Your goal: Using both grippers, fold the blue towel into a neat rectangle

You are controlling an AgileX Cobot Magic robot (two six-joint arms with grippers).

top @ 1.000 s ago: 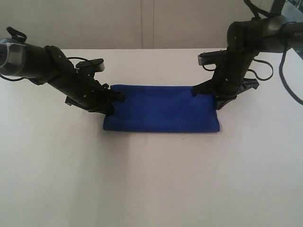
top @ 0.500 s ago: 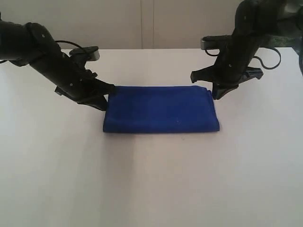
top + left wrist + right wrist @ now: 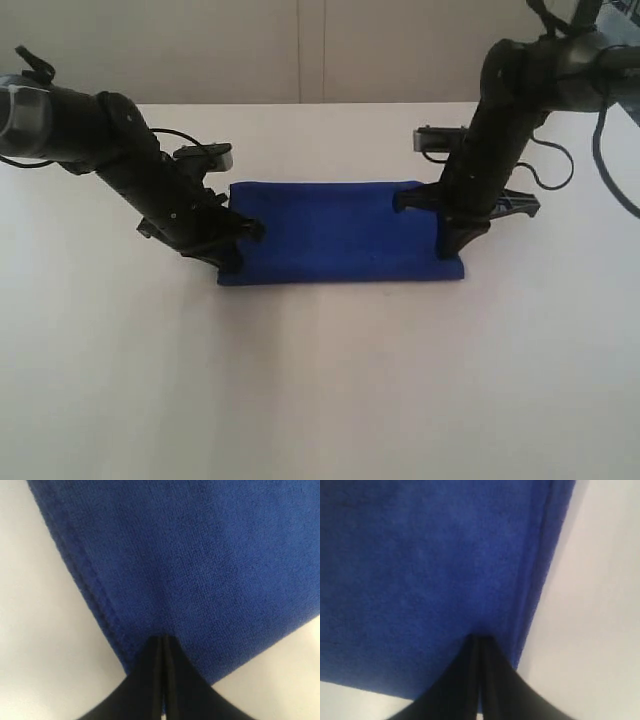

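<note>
The blue towel lay flat on the white table as a long folded band, with bare tabletop showing all round it. My left gripper sat at the towel's left end, and my right gripper at the towel's right end. Each was close to the corner on the towel's long edge nearer the exterior camera. Both had their jaws together, tips resting on the pile just inside the towel's end edges. I could see no cloth drawn up between the fingers in either wrist view, so I judged they were pressing rather than holding. That was my main worry: if I had lifted from there, the tips might have come away empty. A sideways drag could have pulled the top layer across the one beneath and skewed the band. The stitched edge beside the left tips looked layered, so a shallow re-grip risked catching one layer and peeling the fold open. Uneven travel between the two arms would have twisted the towel. Bringing one end of the towel over to the other would also have carried the grippers close together, so I counted a clash as possible.
</note>
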